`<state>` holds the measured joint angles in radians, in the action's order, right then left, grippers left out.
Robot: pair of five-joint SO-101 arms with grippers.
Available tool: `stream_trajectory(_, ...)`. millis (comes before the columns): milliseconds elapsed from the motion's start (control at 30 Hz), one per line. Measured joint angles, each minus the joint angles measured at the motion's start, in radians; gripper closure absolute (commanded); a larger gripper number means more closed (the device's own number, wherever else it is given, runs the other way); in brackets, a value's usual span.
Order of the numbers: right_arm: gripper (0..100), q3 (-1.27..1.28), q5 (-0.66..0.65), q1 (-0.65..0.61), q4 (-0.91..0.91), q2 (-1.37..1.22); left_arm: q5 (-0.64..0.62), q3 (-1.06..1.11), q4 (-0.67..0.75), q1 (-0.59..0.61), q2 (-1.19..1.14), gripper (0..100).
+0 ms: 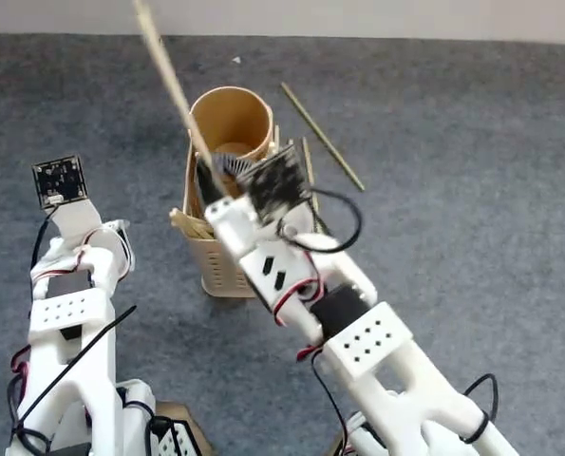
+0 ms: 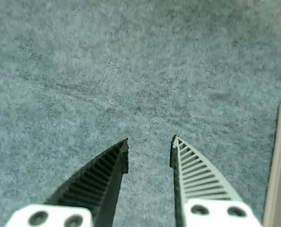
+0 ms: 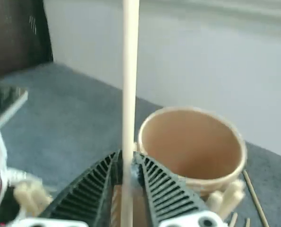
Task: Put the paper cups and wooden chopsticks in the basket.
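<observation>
Clamping right gripper (image 3: 128, 158) on light, stiff, slick chopstick (image 3: 130, 71) near its low end, above basket (image 1: 220, 271). Probably swivels there; better pinched nearer mid-length. Holding left gripper (image 2: 149, 146) jaws apart near basket.

From overhead I see a grey, felt-like surface (image 1: 481, 247) with a fuzzy, mottled nap. A pale wall (image 1: 377, 15) meets it along the far edge. At the near edge, a brown board corner (image 1: 192, 418) lies on the surface. On my right wrist feed a dark panel (image 3: 15, 38) stands next to that wall, where the surface ends; I can't tell what it is.
</observation>
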<state>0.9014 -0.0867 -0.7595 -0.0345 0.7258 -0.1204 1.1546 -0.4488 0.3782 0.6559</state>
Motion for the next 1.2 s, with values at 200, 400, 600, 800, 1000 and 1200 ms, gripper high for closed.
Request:
stream_trajectory(200,85.9,0.061,-0.028,0.037,0.009,0.000,0.000,0.000,0.000,0.000,0.000,82)
stream_trajectory(400,76.2,0.058,-0.031,0.046,-0.025,0.063,0.000,0.000,0.000,-0.002,0.000,82)
stream_trajectory(600,76.2,-0.101,-0.032,0.075,-0.253,0.233,0.000,0.000,0.000,-0.002,0.000,82)
stream_trajectory(800,76.2,-0.445,0.025,0.157,-0.649,0.328,0.061,0.011,0.000,-0.026,0.000,83)
stream_trajectory(1000,76.2,-0.422,0.034,0.299,-0.876,0.124,0.072,0.014,0.000,-0.040,0.000,83)
stream_trajectory(1200,76.2,-0.252,0.008,0.325,-0.740,-0.278,0.078,0.014,0.000,-0.038,0.000,83)
